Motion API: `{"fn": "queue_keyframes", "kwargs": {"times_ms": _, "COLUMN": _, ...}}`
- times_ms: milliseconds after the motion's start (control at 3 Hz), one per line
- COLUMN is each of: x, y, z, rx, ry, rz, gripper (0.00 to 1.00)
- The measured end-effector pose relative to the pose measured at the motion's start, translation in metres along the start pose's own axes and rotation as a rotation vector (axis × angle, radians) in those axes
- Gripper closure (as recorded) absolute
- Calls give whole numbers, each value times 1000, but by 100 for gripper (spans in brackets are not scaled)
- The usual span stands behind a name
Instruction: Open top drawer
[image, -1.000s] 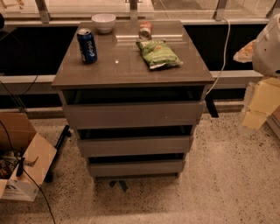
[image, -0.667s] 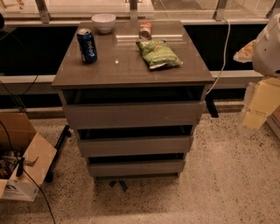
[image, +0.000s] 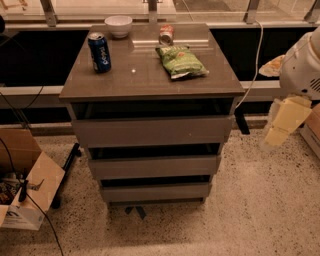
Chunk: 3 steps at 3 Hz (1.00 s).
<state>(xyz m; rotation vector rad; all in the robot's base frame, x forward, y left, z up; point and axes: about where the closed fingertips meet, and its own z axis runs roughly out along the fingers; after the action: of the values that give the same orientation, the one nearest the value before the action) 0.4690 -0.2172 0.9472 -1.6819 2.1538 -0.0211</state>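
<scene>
We start with the grey-brown drawer cabinet (image: 150, 85) that fills the middle of the frame on a speckled floor. The top drawer (image: 152, 131) is the widest and tallest front, just under the tabletop with a dark slot above its upper edge. It looks pushed in, so we judge the task not yet begun. Below it come the mid-width middle drawer (image: 154, 166) and the narrowest bottom drawer (image: 154, 191). The white robot arm (image: 302, 65) enters at the right edge, and the pale yellow gripper (image: 280, 127) hangs beneath it, higher than the top drawer and well apart from it, off the cabinet's right side. The gripper is wide open, and it seems to hold nothing. An open cardboard box (image: 25, 175) sits at lower left. On the tabletop lie a green chip bag (image: 181, 61), a blue soda can (image: 100, 52) standing upright at the left, a white bowl (image: 118, 25) at the back and a small can on its side (image: 166, 35). A white cable (image: 255, 60) drops past the cabinet's right rear corner. The front has no handle, so the likeliest failure is the gripper slipping off the thin upper edge. Coming in too low would catch the middle drawer instead. A hard pull could drag the cabinet and tip the soda can, and the approach could snag the cable.
</scene>
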Motion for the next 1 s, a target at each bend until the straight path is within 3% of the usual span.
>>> {"fn": "queue_keyframes", "kwargs": {"times_ms": 667, "x": -3, "y": -48, "z": 65, "rx": 17, "ry": -131, "rz": -7, "gripper": 0}}
{"fn": "queue_keyframes", "kwargs": {"times_ms": 1000, "x": -3, "y": -48, "z": 65, "rx": 16, "ry": -131, "rz": -7, "gripper": 0}}
